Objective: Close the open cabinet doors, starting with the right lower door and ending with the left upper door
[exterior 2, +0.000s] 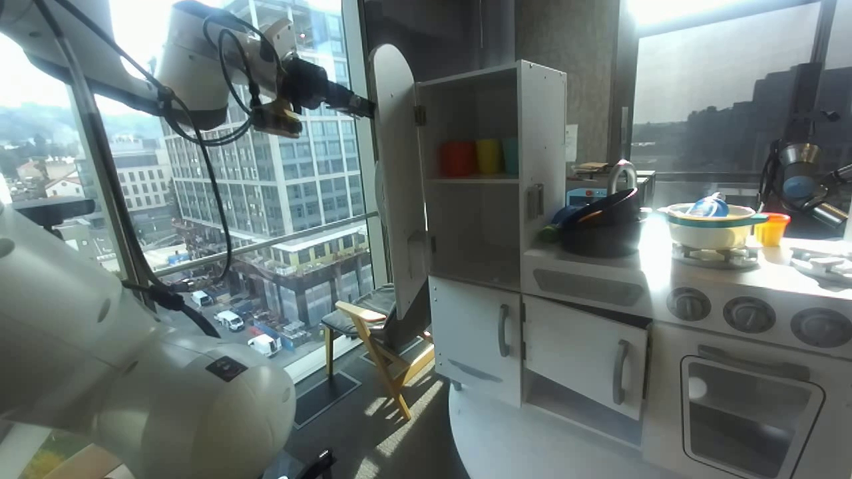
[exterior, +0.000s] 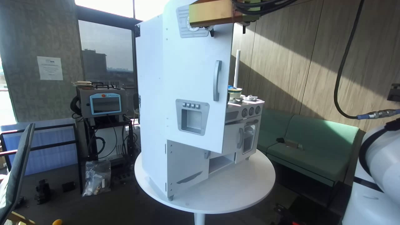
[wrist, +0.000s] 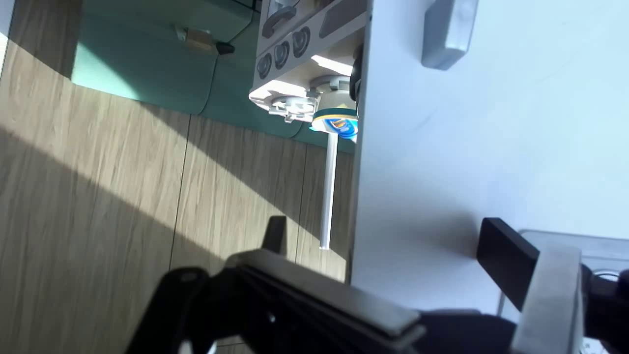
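The left upper door, a tall white panel with a grey dispenser box, stands wide open in both exterior views (exterior: 193, 75) (exterior 2: 399, 173). It fills the right of the wrist view (wrist: 442, 162). The right lower door (exterior 2: 576, 352) is slightly ajar, with a dark gap at its top. The other lower door (exterior 2: 469, 332) looks shut. My gripper (exterior: 228, 31) is open and empty, high at the tall door's outer face. In the wrist view my gripper (wrist: 388, 241) has one finger before the door face and one past its free edge. I cannot tell whether it touches the door.
The white toy kitchen stands on a round white table (exterior: 237, 193). A black pan (exterior 2: 602, 226) and a cream pot (exterior 2: 709, 229) sit on its counter. Coloured cups (exterior 2: 489, 156) stand inside the upper cabinet. A green bench (exterior: 309, 143) and a wooden chair (exterior 2: 379, 346) are nearby.
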You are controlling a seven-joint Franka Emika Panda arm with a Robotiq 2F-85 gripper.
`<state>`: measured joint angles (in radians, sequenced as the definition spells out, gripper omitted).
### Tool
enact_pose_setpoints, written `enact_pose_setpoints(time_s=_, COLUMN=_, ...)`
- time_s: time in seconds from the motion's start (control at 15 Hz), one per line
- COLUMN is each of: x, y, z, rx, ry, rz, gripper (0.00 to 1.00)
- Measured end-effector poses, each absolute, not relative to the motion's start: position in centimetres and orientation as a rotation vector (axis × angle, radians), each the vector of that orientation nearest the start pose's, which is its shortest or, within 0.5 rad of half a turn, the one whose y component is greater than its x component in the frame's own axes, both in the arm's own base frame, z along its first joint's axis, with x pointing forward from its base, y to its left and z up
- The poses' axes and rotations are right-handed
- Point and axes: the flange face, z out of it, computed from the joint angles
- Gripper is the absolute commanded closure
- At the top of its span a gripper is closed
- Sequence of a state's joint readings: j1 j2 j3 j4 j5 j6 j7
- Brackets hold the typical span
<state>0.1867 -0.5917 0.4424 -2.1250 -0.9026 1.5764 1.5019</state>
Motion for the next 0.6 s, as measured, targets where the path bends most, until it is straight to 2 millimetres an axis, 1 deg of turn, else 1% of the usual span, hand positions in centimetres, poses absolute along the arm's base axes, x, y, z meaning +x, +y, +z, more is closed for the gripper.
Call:
enact_pose_setpoints(time_s=0.27, x=34.0, y=17.6, z=65.4, rx=1.969, ry=-1.054, rz=1.287, gripper=0.0)
enact_pose_setpoints(time_s=0.4, x=34.6, y=16.4, z=64.8, rx=1.949, ry=-1.07, rz=1.278, gripper=0.0)
enact_pose_setpoints(time_s=0.6, x=35.2, y=15.5, z=63.9, rx=1.928, ry=-1.065, rz=1.276, gripper=0.0)
